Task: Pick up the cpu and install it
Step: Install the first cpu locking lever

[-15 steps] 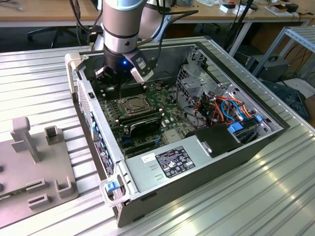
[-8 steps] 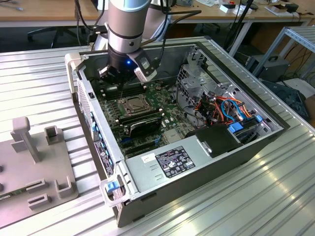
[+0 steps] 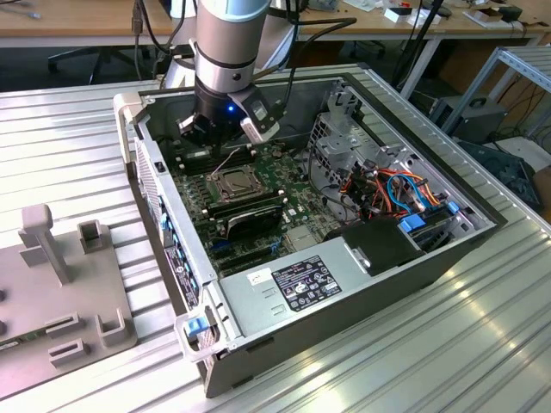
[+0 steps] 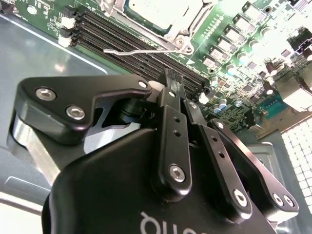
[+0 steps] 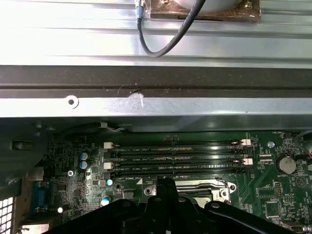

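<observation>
The cpu (image 4: 155, 9) is a pale silver-grey square lying flat inside the metal-framed socket (image 4: 181, 30) on the green motherboard. In the exterior view the cpu (image 3: 231, 182) sits just in front of the arm (image 3: 228, 60). A thin silver lever (image 4: 146, 51) stands raised from the socket's corner, over the memory slots. My gripper (image 4: 170, 80) hangs over the black memory slots (image 4: 122, 39) next to the socket, its black fingers pressed together with nothing between them. In the first wrist view the gripper (image 5: 165, 187) hovers at the socket frame (image 5: 214, 185), below the memory slots (image 5: 175, 156).
The open computer case (image 3: 164, 206) lies on a ribbed aluminium table (image 3: 482, 327). Inside are black memory sticks (image 3: 245, 209), a grey power supply (image 3: 301, 288) and a drive cage with orange and blue cables (image 3: 387, 189). A grey fixture plate (image 3: 60, 292) sits at the exterior view's left.
</observation>
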Action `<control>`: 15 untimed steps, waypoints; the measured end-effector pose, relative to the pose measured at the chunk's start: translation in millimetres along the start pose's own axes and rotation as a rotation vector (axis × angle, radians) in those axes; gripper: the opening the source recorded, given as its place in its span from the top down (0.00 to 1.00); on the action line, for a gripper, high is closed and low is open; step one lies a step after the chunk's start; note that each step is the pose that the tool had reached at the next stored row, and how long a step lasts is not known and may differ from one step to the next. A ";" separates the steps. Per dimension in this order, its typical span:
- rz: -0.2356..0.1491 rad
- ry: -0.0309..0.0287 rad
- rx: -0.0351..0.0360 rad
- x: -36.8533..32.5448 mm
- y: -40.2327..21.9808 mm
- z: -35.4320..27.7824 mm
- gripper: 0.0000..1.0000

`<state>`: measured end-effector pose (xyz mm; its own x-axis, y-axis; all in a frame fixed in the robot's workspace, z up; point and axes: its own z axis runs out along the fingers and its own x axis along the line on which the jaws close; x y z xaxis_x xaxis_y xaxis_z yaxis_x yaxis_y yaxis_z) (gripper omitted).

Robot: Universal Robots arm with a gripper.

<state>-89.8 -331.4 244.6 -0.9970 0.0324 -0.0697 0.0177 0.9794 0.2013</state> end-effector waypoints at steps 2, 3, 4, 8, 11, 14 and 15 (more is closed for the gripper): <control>0.000 0.0001 -0.0003 -0.4 0.0 0.2 0.89; 0.000 0.0000 -0.0004 -1.6 -0.1 0.8 0.89; 0.000 0.0001 -0.0002 -2.7 -0.2 1.3 0.89; 0.000 0.0000 -0.0003 -9.7 -0.5 4.2 0.89; 0.000 0.0001 0.0000 -13.0 -0.9 6.6 0.89; 0.000 0.0000 0.0002 -14.6 -1.0 9.2 0.89; 0.000 0.0000 0.0001 -15.0 -1.0 9.9 0.89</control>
<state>-74.1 -330.9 235.8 -0.9970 0.0324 -0.0697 0.0178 0.9794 0.2012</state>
